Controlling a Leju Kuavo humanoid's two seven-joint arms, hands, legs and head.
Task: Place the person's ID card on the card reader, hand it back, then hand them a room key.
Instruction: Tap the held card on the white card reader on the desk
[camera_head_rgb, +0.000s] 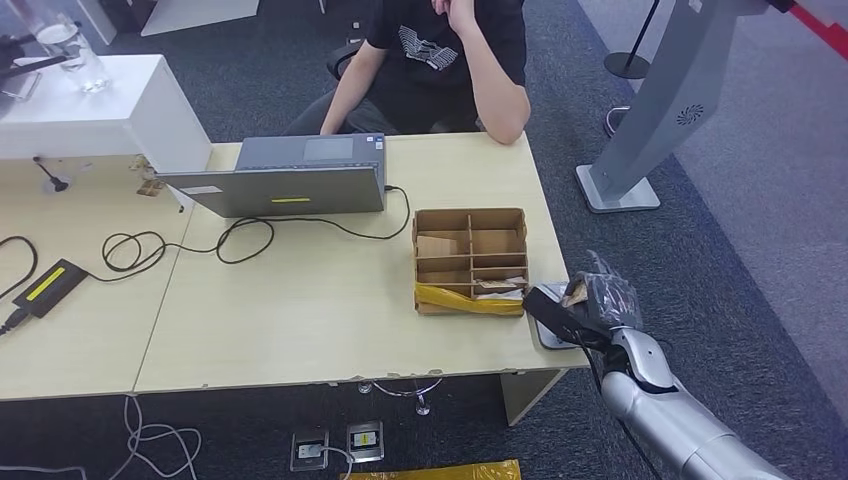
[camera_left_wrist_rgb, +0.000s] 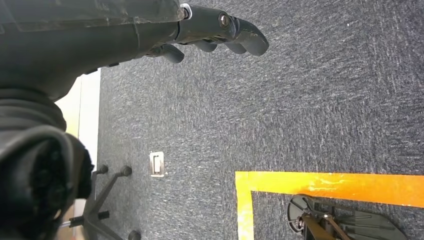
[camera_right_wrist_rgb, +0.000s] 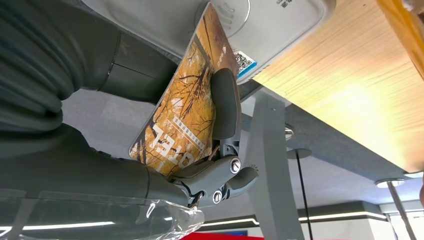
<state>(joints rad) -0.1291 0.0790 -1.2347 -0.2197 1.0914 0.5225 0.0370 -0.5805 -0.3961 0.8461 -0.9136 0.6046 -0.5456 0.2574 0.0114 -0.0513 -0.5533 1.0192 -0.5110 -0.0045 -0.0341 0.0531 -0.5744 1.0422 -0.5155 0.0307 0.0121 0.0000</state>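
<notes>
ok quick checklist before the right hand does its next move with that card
1. Card held firmly: ok. The right hand pinches the orange card between thumb and finger.
2. Card over the reader: ok. Its top edge overlaps the white card reader.
3. Card lying flat on the reader: not ok, it stands tilted.
4. Which card this is: cannot tell; the print reads like a hotel card.
5. Left hand out of the way: ok, it hangs over the carpet, holding nothing.
6. Person ready to receive: cannot tell.
</notes>
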